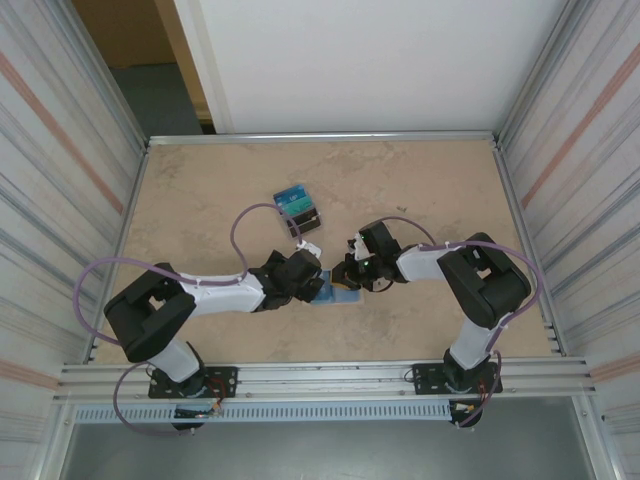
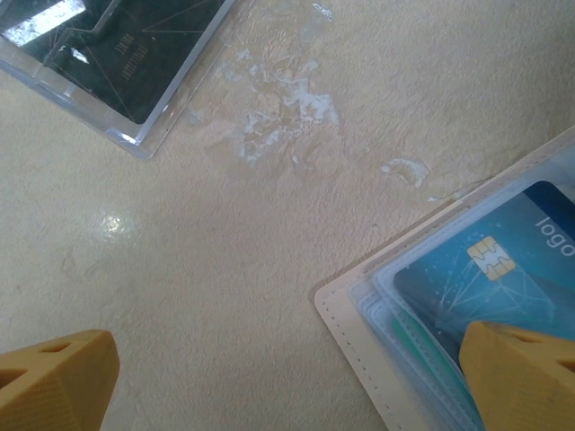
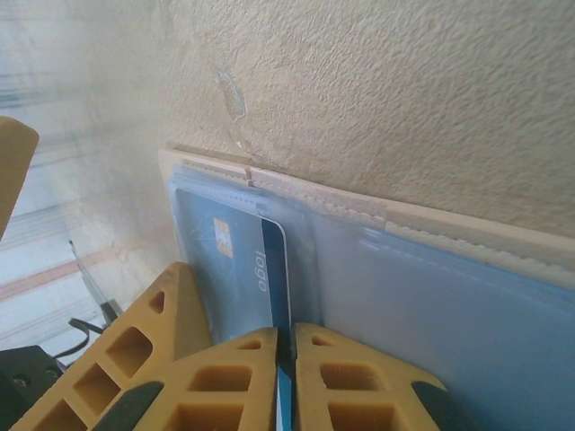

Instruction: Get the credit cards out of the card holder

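Closest to the lens: your right hand (image 3: 286, 355), its yellow fingers (image 3: 234, 377) pressed together on the near edge of a blue credit card (image 3: 269, 269) with chip and "logo" print showing. Most of the card sits inside a clear sleeve (image 3: 431, 296) of the card holder (image 3: 404, 218). The holder lies open and flat on the worktop (image 3: 404, 90), pale blue inside up.

Left hand (image 2: 287, 382): spread wide, holding nothing. One finger is over the card holder's corner, the other over bare worktop to the holder's left. Whether it presses on the holder, I cannot tell.

Risks, as judgement:
- The pinch is on a thin edge only. A fast pull could let the card slip out of the fingers.
- If your left finger is not pinning the holder, the whole holder may slide along with the card because of sleeve friction.
- A teal card edge (image 2: 406, 346) lies right under the blue one. It could be drawn out with it, or jam at the sleeve mouth.
- Pulling at an angle to the sleeve could bend the card.

Counts:
- Arms: two. Hands: two.
- Card holder: one.
- Cards in the holder: one blue in the pinch and at least one teal beneath. Further layers are too blurred to count.
- Clear plastic tray of cards: one, beyond the card holder and apart from it, with a blue-teal face on a dark one. Exact number unclear.
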Robot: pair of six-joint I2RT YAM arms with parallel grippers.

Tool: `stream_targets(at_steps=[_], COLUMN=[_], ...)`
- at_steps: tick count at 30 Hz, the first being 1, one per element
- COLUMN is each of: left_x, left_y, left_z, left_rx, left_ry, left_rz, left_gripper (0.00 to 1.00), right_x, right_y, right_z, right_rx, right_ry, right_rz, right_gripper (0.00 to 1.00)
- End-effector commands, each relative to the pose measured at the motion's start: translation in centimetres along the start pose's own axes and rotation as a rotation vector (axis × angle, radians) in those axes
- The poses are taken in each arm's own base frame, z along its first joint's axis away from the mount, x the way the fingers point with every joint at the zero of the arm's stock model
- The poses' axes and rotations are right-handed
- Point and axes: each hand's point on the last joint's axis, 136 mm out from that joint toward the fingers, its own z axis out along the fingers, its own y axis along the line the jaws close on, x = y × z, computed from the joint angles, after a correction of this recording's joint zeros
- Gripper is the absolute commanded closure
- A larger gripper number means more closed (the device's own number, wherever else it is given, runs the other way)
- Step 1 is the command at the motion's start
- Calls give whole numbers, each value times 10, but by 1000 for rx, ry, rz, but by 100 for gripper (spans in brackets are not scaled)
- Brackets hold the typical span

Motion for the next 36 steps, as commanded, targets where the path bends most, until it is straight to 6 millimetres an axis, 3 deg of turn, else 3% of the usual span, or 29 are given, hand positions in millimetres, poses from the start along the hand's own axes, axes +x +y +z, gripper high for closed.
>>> stream_targets(at_steps=[1,14,36], left_x=[21,25,23], left_y=[-8,-2,4], left_z=[3,3,3], left_rx=[13,-22,-59], left_ry=[75,85,82], left_rz=[28,35,62], left_gripper=[1,1,1], right_x=[1,-3,-8], right_y=[3,-15,-23], right_z=[3,-8,-23], right_rx=[-33,34,136], right_ry=[9,-23,-55], right_rz=[9,26,-8], right_gripper=[91,100,100])
